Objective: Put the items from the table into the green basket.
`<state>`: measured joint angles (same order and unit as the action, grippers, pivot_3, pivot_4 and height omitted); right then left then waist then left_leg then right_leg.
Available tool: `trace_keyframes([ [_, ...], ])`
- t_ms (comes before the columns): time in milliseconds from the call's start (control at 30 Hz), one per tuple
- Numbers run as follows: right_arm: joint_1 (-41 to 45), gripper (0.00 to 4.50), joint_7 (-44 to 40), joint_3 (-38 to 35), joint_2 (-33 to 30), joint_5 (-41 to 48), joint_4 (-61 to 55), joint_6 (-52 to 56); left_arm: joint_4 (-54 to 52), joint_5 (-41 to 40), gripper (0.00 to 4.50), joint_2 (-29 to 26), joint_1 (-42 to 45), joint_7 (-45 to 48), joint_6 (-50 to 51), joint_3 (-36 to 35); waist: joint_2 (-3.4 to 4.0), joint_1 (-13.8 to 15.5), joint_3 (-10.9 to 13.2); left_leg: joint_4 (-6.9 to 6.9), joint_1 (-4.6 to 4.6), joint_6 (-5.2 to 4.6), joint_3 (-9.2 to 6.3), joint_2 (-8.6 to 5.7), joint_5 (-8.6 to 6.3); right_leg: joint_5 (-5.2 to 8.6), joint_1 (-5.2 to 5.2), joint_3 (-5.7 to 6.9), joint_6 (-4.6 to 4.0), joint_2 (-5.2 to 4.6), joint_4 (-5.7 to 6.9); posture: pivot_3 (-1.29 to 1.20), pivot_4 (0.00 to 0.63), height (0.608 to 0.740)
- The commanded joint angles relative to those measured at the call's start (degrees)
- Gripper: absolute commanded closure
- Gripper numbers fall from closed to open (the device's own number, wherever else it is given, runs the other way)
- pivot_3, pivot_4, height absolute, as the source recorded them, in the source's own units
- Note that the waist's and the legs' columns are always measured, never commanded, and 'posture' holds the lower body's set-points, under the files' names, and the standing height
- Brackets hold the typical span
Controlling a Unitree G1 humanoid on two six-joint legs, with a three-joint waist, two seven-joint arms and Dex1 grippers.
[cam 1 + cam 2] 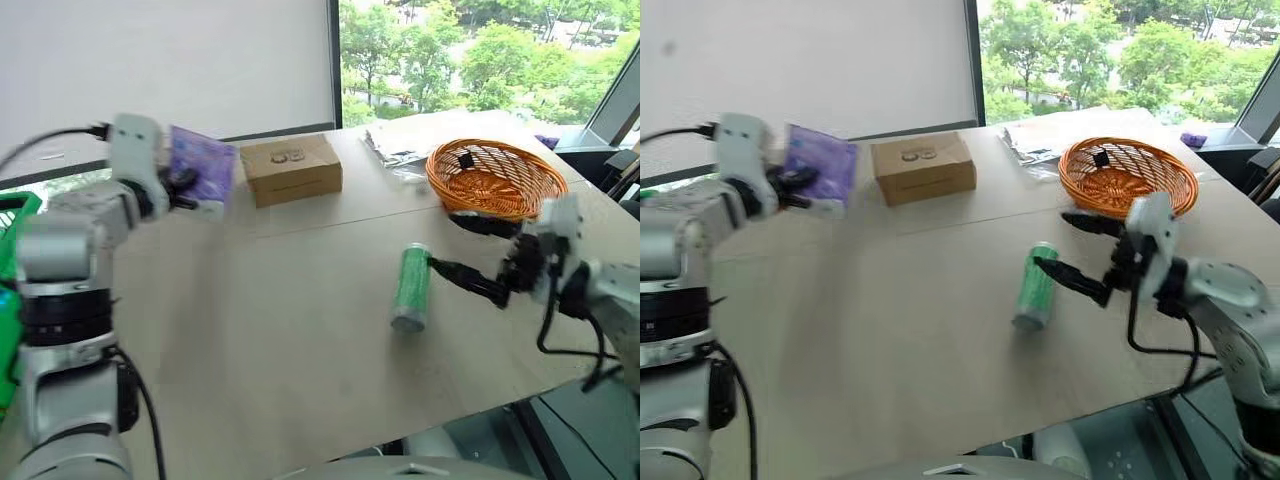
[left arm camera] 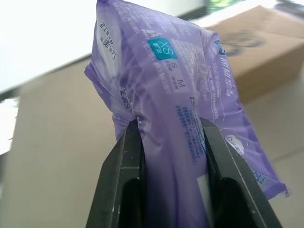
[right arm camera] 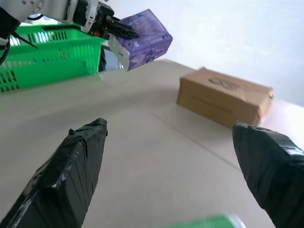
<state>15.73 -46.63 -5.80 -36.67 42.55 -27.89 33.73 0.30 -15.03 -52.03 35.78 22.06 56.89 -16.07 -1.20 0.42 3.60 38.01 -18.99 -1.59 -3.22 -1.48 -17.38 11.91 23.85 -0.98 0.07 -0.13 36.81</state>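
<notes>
Jaws of the left gripper (image 2: 173,142) pinch the purple packet (image 1: 203,166), held clear of the counter (image 1: 290,320) for carriage toward the green basket (image 3: 45,57). Right gripper (image 1: 1080,250) stands wide, just beside the lying green can (image 1: 411,287), not yet lined up to grasp it.

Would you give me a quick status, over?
Left gripper shut on packet, lifted. Right gripper open beside can. Basket at left, path clear.

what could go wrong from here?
1. The left gripper pinches the soft purple packet near one end, in the air; it might slip out before reaching the green basket.
2. The open right gripper sits beside the green can, which lies on its side; a nudge could roll it.
</notes>
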Motion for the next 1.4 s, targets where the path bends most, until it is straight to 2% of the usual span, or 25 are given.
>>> trace_keyframes([
  [33,8.2,0.0,1.2,5.4,4.0,-2.4,4.7,0.1,4.8,4.6,3.75,-7.2,-1.6,-2.1,-5.2,-7.4,-0.02,0.8,0.0,0.0,-0.1,0.04,-0.06,0.0,0.0,-0.07,0.05,0.05,-0.12,-0.01,-0.05,0.2,0.0,0.74],
  [167,15.1,0.0,-1.8,9.7,8.2,-3.7,9.9,-0.9,12.5,7.4,3.75,-13.5,-6.1,-2.3,-10.5,-12.9,-0.15,3.1,-0.1,0.1,-1.05,0.27,-0.13,-0.12,0.11,-0.16,0.99,0.11,-0.2,-0.15,0.05,0.26,0.0,0.74],
  [233,17.3,0.0,-3.2,10.8,9.9,-3.2,11.0,-0.9,18.1,9.3,3.75,-16.2,-9.5,-2.4,-14.6,-15.0,-0.23,4.5,-0.2,0.09,-1.17,0.28,-0.2,-0.17,0.11,-0.16,1.11,0.2,-0.22,-0.22,0.05,0.28,0.0,0.74],
  [300,18.7,0.0,-4.0,11.7,11.0,-4.1,12.0,-1.4,23.8,10.9,3.75,-17.9,-12.9,-2.5,-19.7,-16.0,-0.37,5.8,-0.3,0.14,-1.79,0.28,-0.25,-0.24,0.11,-0.18,1.68,0.28,-0.24,-0.33,0.13,0.28,0.0,0.74],
  [433,20.7,0.0,-4.5,12.6,12.8,-5.1,13.5,-2.1,32.0,12.1,3.75,-18.5,-15.2,-2.7,-27.1,-15.2,-0.57,8.4,-0.4,0.21,-2.01,0.27,-0.27,-0.36,0.1,-0.19,1.79,0.42,-0.23,-0.52,0.15,0.28,0.0,0.74],
  [600,20.4,0.0,-4.4,13.1,14.1,-6.2,12.5,-2.5,38.6,12.1,3.75,-17.2,-10.9,-3.1,-32.3,-12.5,-1.35,10.5,-0.9,0.26,-2.07,0.08,-0.57,-0.35,-0.02,-0.23,1.74,0.82,-0.29,-0.57,0.16,0.27,0.0,0.74],
  [667,19.5,0.0,-4.0,13.0,14.0,-6.5,11.6,-2.5,40.0,12.3,2.76,-17.1,-9.7,-3.2,-34.5,-11.4,-1.47,10.8,-1.0,0.33,-2.07,0.08,-0.62,-0.36,-0.01,-0.27,1.7,0.9,-0.33,-0.6,0.16,0.27,0.0,0.74],
  [700,18.9,0.0,-3.7,12.8,13.8,-6.6,11.0,-2.4,40.8,12.2,2.46,-16.8,-8.7,-3.8,-35.5,-11.2,-1.54,10.9,-1.0,0.36,-2.07,0.09,-0.6,-0.36,0.0,-0.29,1.66,0.89,-0.33,-0.6,0.16,0.27,0.0,0.74],
  [733,18.5,0.0,-3.5,12.6,13.7,-6.7,10.7,-2.3,41.7,12.1,1.89,-16.6,-7.5,-4.6,-36.6,-10.9,-1.58,11.0,-1.1,0.38,-2.05,0.11,-0.58,-0.36,0.01,-0.3,1.64,0.89,-0.33,-0.6,0.17,0.23,0.0,0.74],
  [767,18.1,0.0,-3.2,12.3,13.5,-6.8,10.3,-2.2,42.2,11.6,1.52,-16.2,-6.2,-4.9,-38.2,-11.0,-1.63,11.0,-1.1,0.39,-2.04,0.11,-0.58,-0.36,0.02,-0.3,1.64,0.89,-0.34,-0.6,0.19,0.23,0.0,0.74],
  [833,17.4,0.0,-2.8,11.6,12.8,-7.2,9.7,-2.1,41.4,8.2,0.58,-14.8,-3.5,-3.3,-40.7,-12.8,-1.64,11.0,-1.2,0.39,-2.02,0.13,-0.57,-0.35,0.03,-0.3,1.65,0.9,-0.35,-0.59,0.25,0.23,0.0,0.74],
  [867,17.1,0.0,-2.5,11.4,12.5,-7.3,9.4,-2.1,41.0,6.8,0.58,-14.2,-2.5,-2.5,-41.4,-13.7,-1.69,11.0,-1.2,0.39,-2.0,0.14,-0.56,-0.35,0.04,-0.31,1.65,0.89,-0.36,-0.59,0.27,0.23,0.0,0.74],
  [933,15.7,0.0,-2.8,10.3,10.5,-7.3,8.9,-1.7,34.9,0.8,0.58,-11.8,-1.5,2.0,-40.7,-16.6,-1.8,10.8,-1.3,0.39,-2.0,0.17,-0.55,-0.34,0.05,-0.31,1.67,0.89,-0.37,-0.6,0.32,0.22,0.0,0.74],
  [1033,11.9,0.0,-2.8,8.8,6.2,-7.7,7.3,-0.4,19.6,-10.5,0.58,-7.4,-5.9,11.3,-32.1,-20.1,-1.9,10.6,-1.4,0.41,-2.05,0.28,-0.57,-0.35,0.12,-0.32,1.68,0.93,-0.38,-0.65,0.34,0.22,0.0,0.74],
  [1133,7.4,0.0,-0.7,8.6,2.1,-10.8,6.3,0.7,3.1,-18.0,0.58,-5.5,-18.2,19.2,-22.5,-20.3,-1.52,9.2,-1.6,0.41,-2.05,0.29,-0.34,-0.35,0.12,-0.32,1.69,0.84,-0.38,-0.74,0.27,0.21,0.0,0.74],
  [1200,3.2,0.0,3.4,8.3,0.2,-14.1,5.0,2.2,-8.3,-19.8,0.58,-5.2,-30.5,24.7,-19.3,-19.5,-1.28,7.8,-1.6,0.39,-1.98,0.19,-0.13,-0.31,0.07,-0.31,1.71,0.74,-0.37,-0.75,0.26,0.22,0.0,0.74],
  [1300,-2.6,0.0,11.0,6.6,0.9,-15.4,1.1,7.2,-20.4,-23.7,0.58,-3.2,-43.8,30.5,-17.2,-21.4,-1.06,6.3,-1.6,0.25,-1.78,0.03,0.18,-0.2,-0.03,-0.29,1.75,0.5,-0.4,-0.66,0.3,0.22,0.0,0.74],
  [1400,-6.2,0.0,18.3,4.5,2.6,-15.8,-2.2,13.7,-28.1,-27.1,0.58,-1.3,-50.5,33.6,-16.7,-23.4,-0.95,6.2,-1.5,0.29,-1.73,-0.06,0.24,0.0,-0.08,-0.28,1.75,0.47,-0.43,-0.46,0.34,0.21,0.0,0.74],
])
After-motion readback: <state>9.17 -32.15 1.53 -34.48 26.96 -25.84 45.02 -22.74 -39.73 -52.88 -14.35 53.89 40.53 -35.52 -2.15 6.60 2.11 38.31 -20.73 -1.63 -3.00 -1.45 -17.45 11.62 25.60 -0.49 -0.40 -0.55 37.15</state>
